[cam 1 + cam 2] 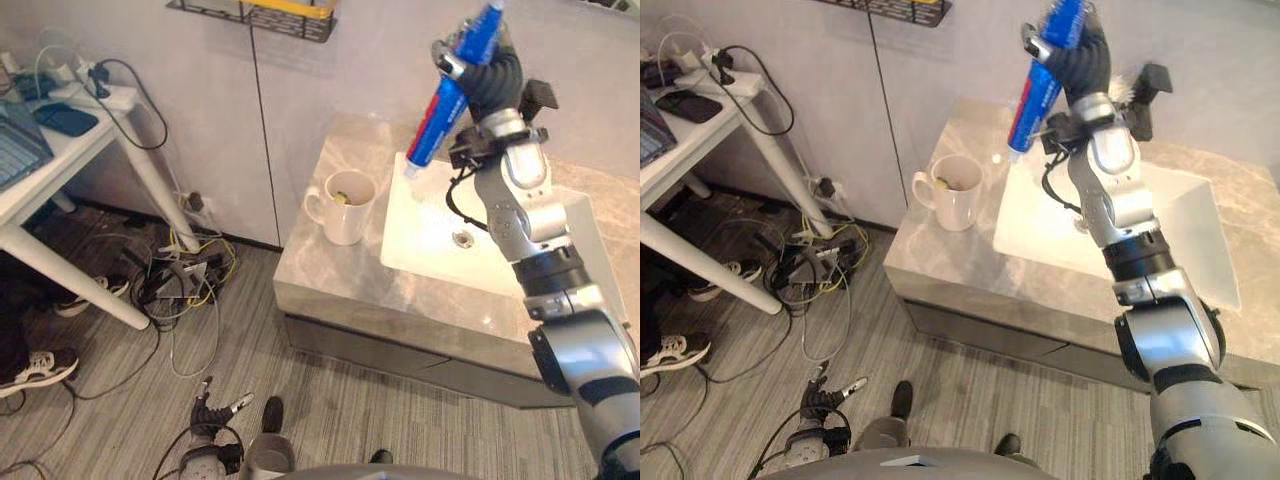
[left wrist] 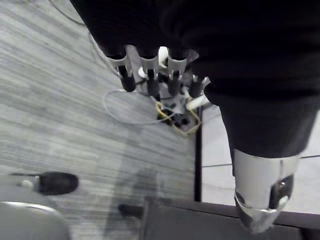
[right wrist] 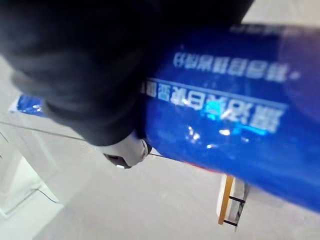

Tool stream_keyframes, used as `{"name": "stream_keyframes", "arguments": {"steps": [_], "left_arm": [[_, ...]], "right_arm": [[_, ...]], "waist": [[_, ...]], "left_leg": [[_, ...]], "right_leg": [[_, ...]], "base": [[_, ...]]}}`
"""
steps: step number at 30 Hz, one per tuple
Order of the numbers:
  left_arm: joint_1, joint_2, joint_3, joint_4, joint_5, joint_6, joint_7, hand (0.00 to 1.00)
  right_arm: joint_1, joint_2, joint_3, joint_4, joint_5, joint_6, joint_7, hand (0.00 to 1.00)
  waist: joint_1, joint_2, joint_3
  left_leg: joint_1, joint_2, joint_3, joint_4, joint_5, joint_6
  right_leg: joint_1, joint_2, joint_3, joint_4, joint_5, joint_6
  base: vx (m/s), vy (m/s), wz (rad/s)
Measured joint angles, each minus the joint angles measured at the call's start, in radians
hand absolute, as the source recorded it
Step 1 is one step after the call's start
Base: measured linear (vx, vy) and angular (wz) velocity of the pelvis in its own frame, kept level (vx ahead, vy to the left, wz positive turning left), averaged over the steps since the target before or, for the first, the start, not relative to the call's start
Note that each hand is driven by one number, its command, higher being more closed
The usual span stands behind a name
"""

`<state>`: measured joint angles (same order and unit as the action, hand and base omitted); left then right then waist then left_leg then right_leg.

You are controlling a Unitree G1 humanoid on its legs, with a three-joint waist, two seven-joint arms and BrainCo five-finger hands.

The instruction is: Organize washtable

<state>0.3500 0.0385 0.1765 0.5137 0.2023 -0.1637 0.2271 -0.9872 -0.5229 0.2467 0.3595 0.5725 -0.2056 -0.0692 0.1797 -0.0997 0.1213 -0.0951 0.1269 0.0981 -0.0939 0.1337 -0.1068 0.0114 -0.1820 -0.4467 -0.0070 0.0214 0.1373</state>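
Raised high above the washtable in the right hand, fingers curled tight round the upper part of a blue toothpaste tube. Long axis of the tube tilted from one o'clock down to seven o'clock in the head views, white cap end lowest, hanging in the air over the far left corner of the white basin and touching nothing. Up close in the right wrist view, blue tube wall pressed against the dark hand cover. Standing upright at about eight o'clock from the hand, just beside the basin's left edge: a white mug, mouth open upward, handle turned to nine o'clock, something small and pale inside, too small to name. Likely destination, judging by the task: that mug, cap end aimed roughly its way, so a matter of carrying the tube down toward eight o'clock and bringing it nearer upright. Clearly the nearer hand for the job. Low by the floor at seven o'clock, well apart from the washtable, the left hand, fingers relaxed and holding nothing.
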Motion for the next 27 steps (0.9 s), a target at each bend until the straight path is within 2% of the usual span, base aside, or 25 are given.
{"name": "stream_keyframes", "arguments": {"steps": [6,15,18,27], "left_arm": [[-0.031,0.0,0.061,0.102,-0.03,0.022,0.007,0.0],[-0.054,0.004,0.062,0.112,-0.028,0.031,0.038,0.0],[-0.086,0.005,0.06,0.107,-0.028,0.031,0.044,0.0],[-0.086,0.004,0.056,0.102,-0.027,0.031,0.048,0.0]], "right_arm": [[-0.078,0.061,0.007,0.002,-0.134,0.003,-0.051,1.0],[-0.137,0.113,0.036,0.003,-0.339,0.017,-0.098,1.0],[-0.169,0.116,0.035,0.003,-0.405,0.019,-0.111,1.0],[-0.172,0.16,0.035,-0.006,-0.407,0.019,-0.119,1.0]], "waist": [[0.022,-0.017,0.04],[0.028,-0.03,0.051],[0.028,-0.031,0.08],[0.03,-0.026,0.088]], "left_leg": [[-0.005,0.001,-0.003,0.0,0.0,0.001],[-0.028,0.002,-0.011,0.001,0.007,0.001],[-0.038,0.003,-0.02,0.029,-0.001,0.001],[-0.055,0.005,-0.021,0.059,-0.02,0.003]], "right_leg": [[-0.013,-0.005,-0.003,0.027,-0.015,-0.005],[-0.035,-0.005,-0.009,0.037,-0.022,-0.005],[-0.035,-0.01,-0.012,0.056,-0.032,-0.006],[-0.043,-0.015,-0.011,0.07,-0.043,-0.008]], "base": [[-0.01,0.003,0.02],[0.01,-0.006,0.03],[-0.01,0.002,0.06],[0.0,0.001,0.0]]}}
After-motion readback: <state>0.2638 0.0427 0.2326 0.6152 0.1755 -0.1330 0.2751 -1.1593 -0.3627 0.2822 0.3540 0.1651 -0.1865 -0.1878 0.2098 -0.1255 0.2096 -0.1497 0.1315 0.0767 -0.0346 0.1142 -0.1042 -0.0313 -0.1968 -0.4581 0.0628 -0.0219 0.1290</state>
